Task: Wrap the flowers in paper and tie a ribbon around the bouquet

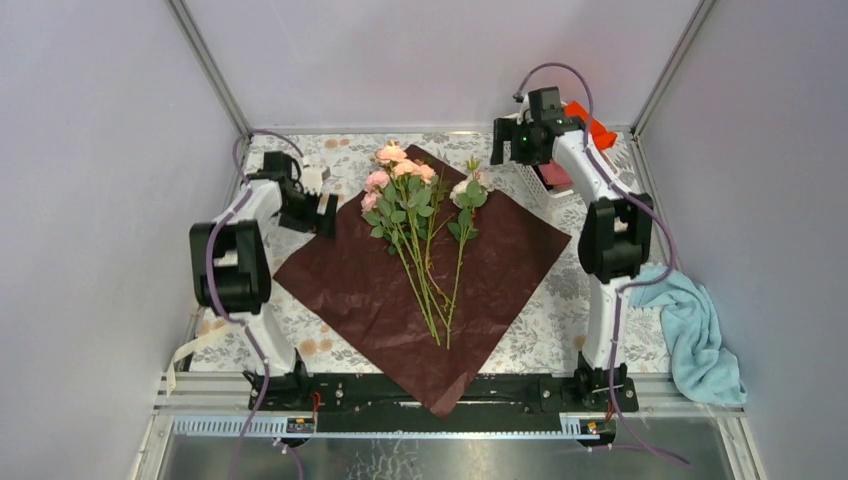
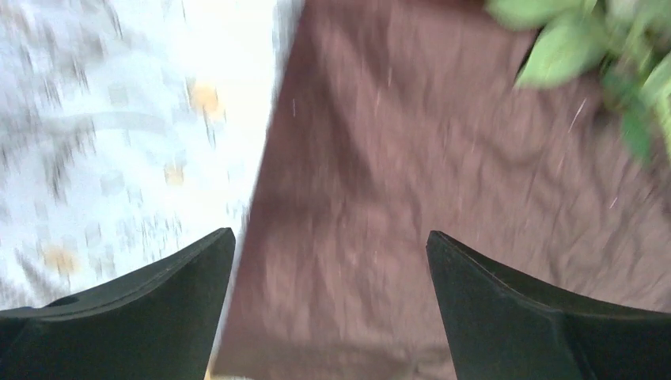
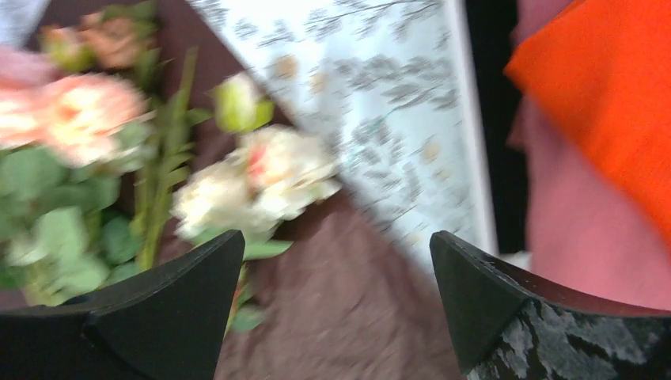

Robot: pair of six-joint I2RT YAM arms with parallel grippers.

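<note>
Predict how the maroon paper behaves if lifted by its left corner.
Probably floppy: the paper looks thin and creased, so it should drape rather than hold flat. Likely light, so the flowers lying loose on it may slide or roll as it tilts.

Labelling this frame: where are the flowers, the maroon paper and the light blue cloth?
flowers [image 1: 390,155], top view, on a rose head.
paper [image 1: 340,285], top view, bare left part.
light blue cloth [image 1: 700,340], top view, its middle.

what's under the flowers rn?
The flowers lie directly on the flat dark red paper, which is spread over the floral tablecloth. The tablecloth shows only around the sheet; anything beneath the paper is covered.
</note>
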